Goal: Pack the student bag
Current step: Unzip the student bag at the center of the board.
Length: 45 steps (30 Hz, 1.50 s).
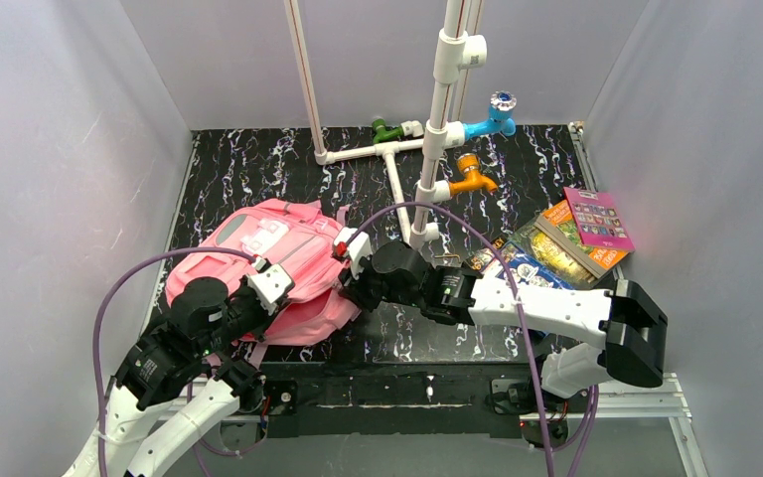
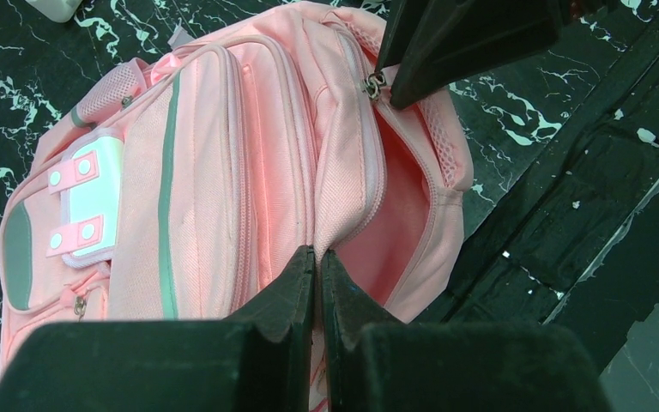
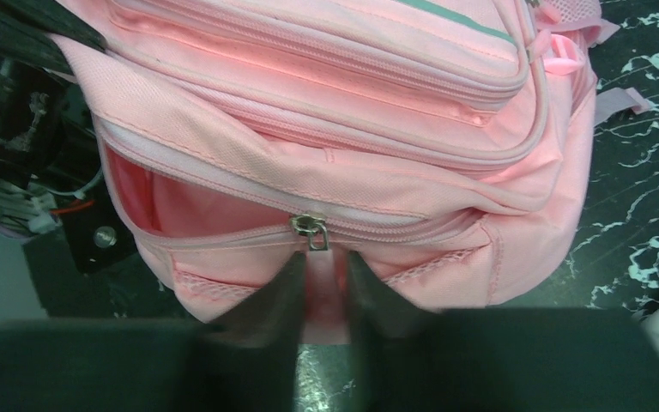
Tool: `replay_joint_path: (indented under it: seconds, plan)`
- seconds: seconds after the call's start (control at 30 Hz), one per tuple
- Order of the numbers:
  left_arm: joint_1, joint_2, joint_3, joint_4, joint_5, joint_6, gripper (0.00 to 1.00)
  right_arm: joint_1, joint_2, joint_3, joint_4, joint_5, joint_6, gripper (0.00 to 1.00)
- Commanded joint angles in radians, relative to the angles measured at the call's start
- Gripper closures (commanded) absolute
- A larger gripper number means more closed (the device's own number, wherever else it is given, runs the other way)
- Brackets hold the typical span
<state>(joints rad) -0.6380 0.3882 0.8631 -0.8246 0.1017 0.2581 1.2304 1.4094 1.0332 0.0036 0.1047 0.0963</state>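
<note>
Two end effectors meet at the open mouth of the large pink fabric backpack (image 1: 278, 248) with grey stripes. It lies flat on the black, white-veined desk (image 1: 258, 169), directly beneath and between them.

The left end effector (image 2: 317, 257) has its jaws nearly closed at the rim of the backpack's open main compartment. Fabric is most likely caught between them.

The right end effector (image 3: 322, 268) has its jaws narrowly apart and grips nothing. Its tips are just below the small metal zip pull (image 3: 311, 230), which sits right above the gap. In the right wrist view the zip stands open to the left of that pull, and pink lining shows.

Ahead of the left end effector, on the backpack's front pocket, is a white patch (image 2: 86, 202) crossed by two pink tabs with round studs.

Well apart from the right end effector, on its right, lies a stack of colourful books (image 1: 571, 238). Their cover print is too small to read.
</note>
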Motion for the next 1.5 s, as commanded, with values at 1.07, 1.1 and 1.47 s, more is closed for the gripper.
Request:
replay_joint_path:
  seconds: [1.07,1.1,1.47]
  plan:
    - [0.003,0.35,-0.032,0.212,0.092,-0.141,0.67,-0.005,-0.093,0.087,0.016,0.077,0.094,0.99]
    - [0.003,0.357,-0.035,0.213,0.081,-0.114,0.69,-0.005,-0.098,0.084,0.015,0.079,0.094,0.99]
    - [0.004,0.351,-0.013,0.414,-0.011,0.196,0.99,0.005,-0.105,0.032,-0.032,0.076,0.11,0.99]
